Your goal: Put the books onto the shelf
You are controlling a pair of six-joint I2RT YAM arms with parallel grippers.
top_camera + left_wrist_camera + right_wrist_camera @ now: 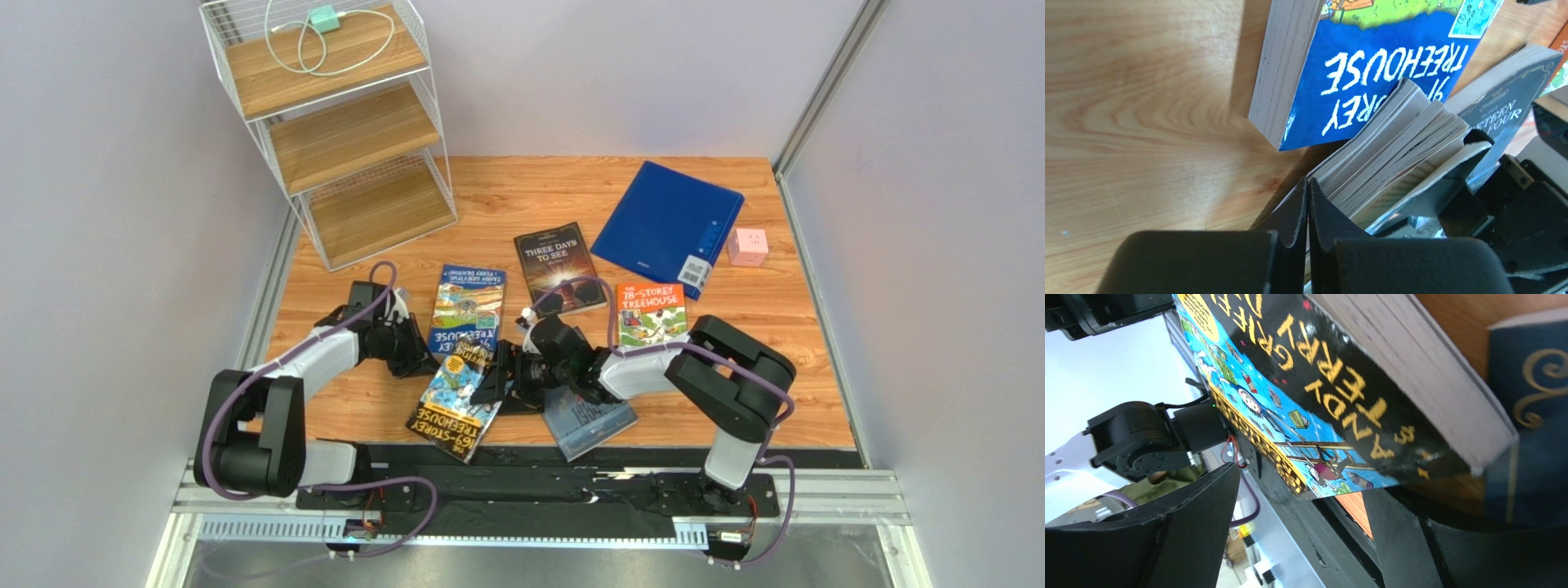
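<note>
Arm bases sit at the bottom of the top view. Left gripper [423, 353] and right gripper [494, 374] meet mid-table [528, 196] at the yellow-black book [456, 398]. It lies askew, far end overlapping the near edge of the blue book [467, 298]. Nineteen Eighty-Four book [591, 420] is just right of it, partly under the right gripper. Three Days to See book [558, 263] and orange book [650, 312] lie flat further back. Shelf [350, 129] stands at the far-left corner, apart from all the books, with a white cable [331, 43] on its top board. Blue folder [669, 221] and pink cube [746, 245] are far right.

Left wrist view: jaws fully closed, pads [1293, 211] pressed together. The yellow-black book's fanned pages are just beside them, the blue book beyond, the dark book to the right.

Right wrist view: jaws wide, fingers [1186, 520] on either side of the yellow-black book's edge. Cannot tell whether they touch it.
</note>
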